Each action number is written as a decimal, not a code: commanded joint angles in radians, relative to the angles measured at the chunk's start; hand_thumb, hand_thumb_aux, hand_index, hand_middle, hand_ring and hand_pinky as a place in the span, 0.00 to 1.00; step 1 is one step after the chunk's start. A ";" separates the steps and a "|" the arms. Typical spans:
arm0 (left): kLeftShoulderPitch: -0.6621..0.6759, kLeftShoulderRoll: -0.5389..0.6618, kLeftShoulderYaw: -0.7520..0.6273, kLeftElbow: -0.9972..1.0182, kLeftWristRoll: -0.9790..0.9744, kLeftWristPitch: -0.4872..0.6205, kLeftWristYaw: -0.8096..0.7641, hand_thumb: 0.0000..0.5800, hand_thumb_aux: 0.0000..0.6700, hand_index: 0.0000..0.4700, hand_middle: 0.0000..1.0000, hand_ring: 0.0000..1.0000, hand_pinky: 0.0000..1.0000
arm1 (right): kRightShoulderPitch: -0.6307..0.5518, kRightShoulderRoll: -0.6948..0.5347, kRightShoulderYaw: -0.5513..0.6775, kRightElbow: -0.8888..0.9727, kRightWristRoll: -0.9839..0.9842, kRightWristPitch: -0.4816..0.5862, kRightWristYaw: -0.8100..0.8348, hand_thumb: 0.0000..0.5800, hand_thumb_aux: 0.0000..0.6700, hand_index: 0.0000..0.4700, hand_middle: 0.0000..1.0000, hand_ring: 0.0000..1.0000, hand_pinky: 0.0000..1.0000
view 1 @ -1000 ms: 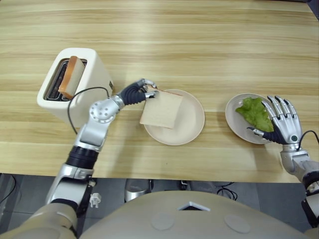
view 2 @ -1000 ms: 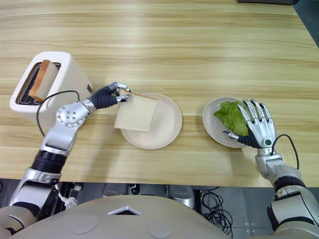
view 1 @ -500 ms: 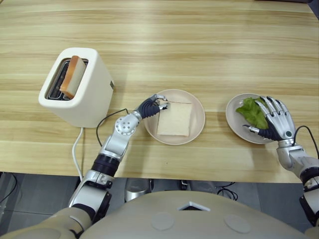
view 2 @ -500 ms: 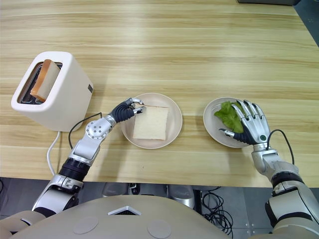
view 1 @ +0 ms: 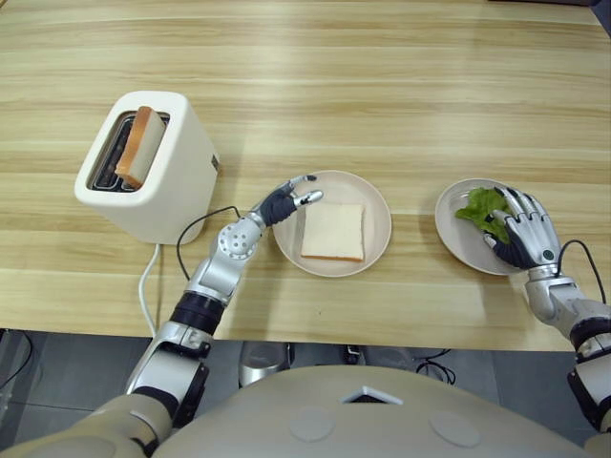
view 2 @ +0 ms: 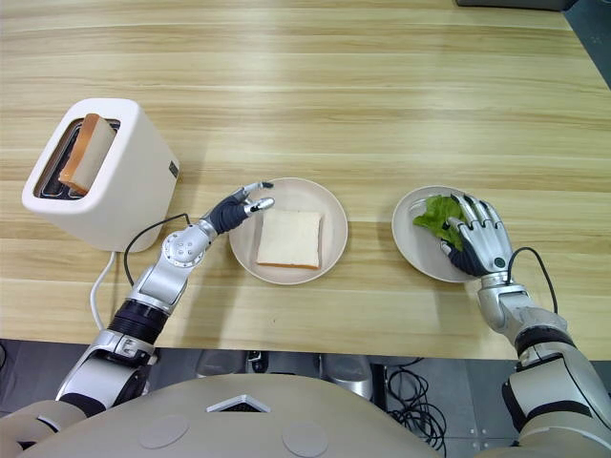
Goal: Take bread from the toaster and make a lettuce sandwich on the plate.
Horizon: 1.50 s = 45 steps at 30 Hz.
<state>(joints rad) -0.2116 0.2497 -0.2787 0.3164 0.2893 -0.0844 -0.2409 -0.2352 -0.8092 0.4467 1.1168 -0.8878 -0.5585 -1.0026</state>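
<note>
A slice of white bread (view 1: 332, 232) lies flat on the beige plate (view 1: 378, 203) in the middle of the table. My left hand (view 1: 286, 200) hovers over the plate's left rim, fingers nearly closed and off the bread. The white toaster (view 1: 167, 181) stands at the left with one slice of bread (view 1: 136, 146) sticking up from its slot. To the right, a green lettuce leaf (view 1: 479, 205) lies on a small plate (view 1: 456, 234). My right hand (view 1: 520, 238) is over that plate with its fingers curled down on the lettuce.
My left arm's black cord (view 1: 205, 218) loops over the table beside my left forearm, and a white cable (view 1: 148, 286) hangs off the front edge. Bare wooden tabletop (view 1: 363, 86) stretches behind the plates.
My left hand laid the slice flat on the plate and let go. My right hand lowered onto the lettuce and curled its fingers over it.
</note>
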 commanded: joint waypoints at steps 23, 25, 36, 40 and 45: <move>-0.014 0.045 0.092 -0.108 0.014 -0.053 0.070 0.00 0.00 0.00 1.00 1.00 1.00 | -0.014 -0.038 -0.115 -0.404 0.093 -0.085 0.047 1.00 1.00 0.98 1.00 1.00 1.00; -0.005 0.051 0.101 -0.151 0.020 -0.051 0.078 0.00 0.00 0.00 1.00 1.00 1.00 | -0.016 -0.026 -0.126 -0.487 0.095 -0.083 0.081 1.00 1.00 0.98 1.00 1.00 1.00; -0.010 0.117 0.273 -0.574 -0.011 0.031 0.083 0.00 0.00 0.00 0.97 0.97 0.97 | -0.172 0.146 -0.066 -0.654 0.008 -0.111 0.226 1.00 1.00 0.98 1.00 1.00 1.00; -0.012 0.153 0.361 -0.673 -0.026 0.064 0.079 0.00 0.00 0.00 0.95 0.95 0.95 | -0.271 0.234 0.006 -0.549 -0.063 -0.120 0.220 1.00 1.00 0.98 1.00 1.00 1.00; 0.025 0.216 0.495 -0.761 -0.038 0.094 0.079 0.00 0.00 0.00 0.91 0.91 0.91 | -0.395 0.330 0.152 -0.360 -0.220 -0.065 0.157 1.00 1.00 0.98 1.00 1.00 1.00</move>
<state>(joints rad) -0.2059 0.4533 0.1703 -0.4037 0.2642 -0.0136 -0.1517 -0.6080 -0.4949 0.5524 0.6938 -1.0571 -0.6397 -0.8246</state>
